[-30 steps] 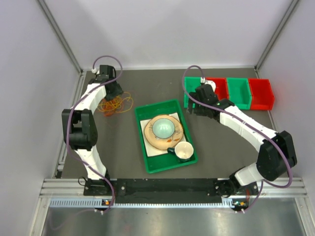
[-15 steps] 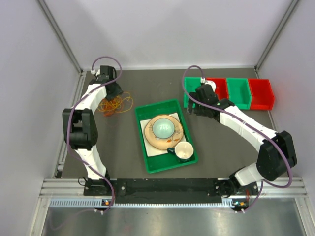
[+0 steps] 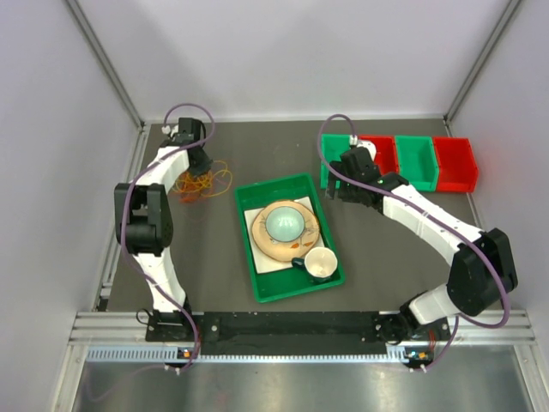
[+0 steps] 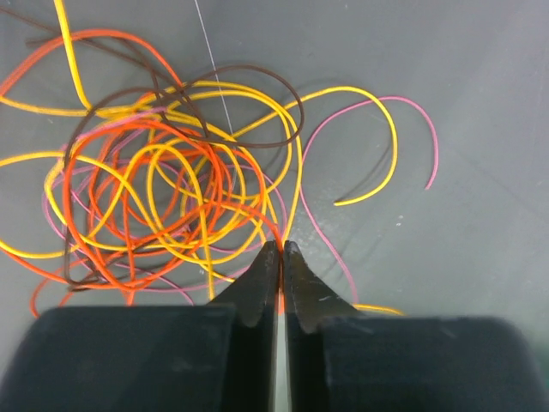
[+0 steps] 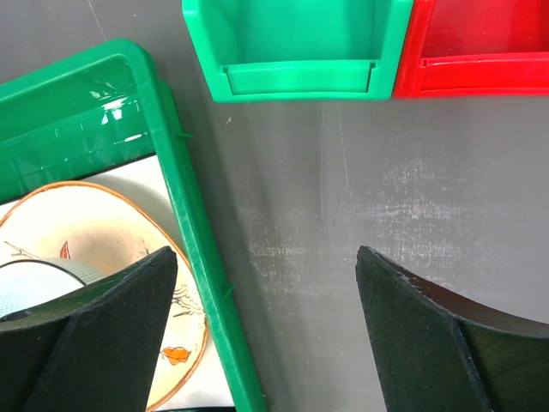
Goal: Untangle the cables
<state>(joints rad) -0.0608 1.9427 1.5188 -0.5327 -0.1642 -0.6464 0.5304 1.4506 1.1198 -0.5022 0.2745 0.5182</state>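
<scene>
Since a second ago my left claw has clamped shut. Right claw hangs spread above the counter, green tray to its left, green bin and red bin ahead. The cables lie just ahead-left of the left claw, one orange strand pinched at its tips: tangled yellow, orange, brown, pink loops.

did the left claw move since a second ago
Yes, slightly: the left claw has moved down, and its jaws have shut on an orange strand of the cables.
</scene>
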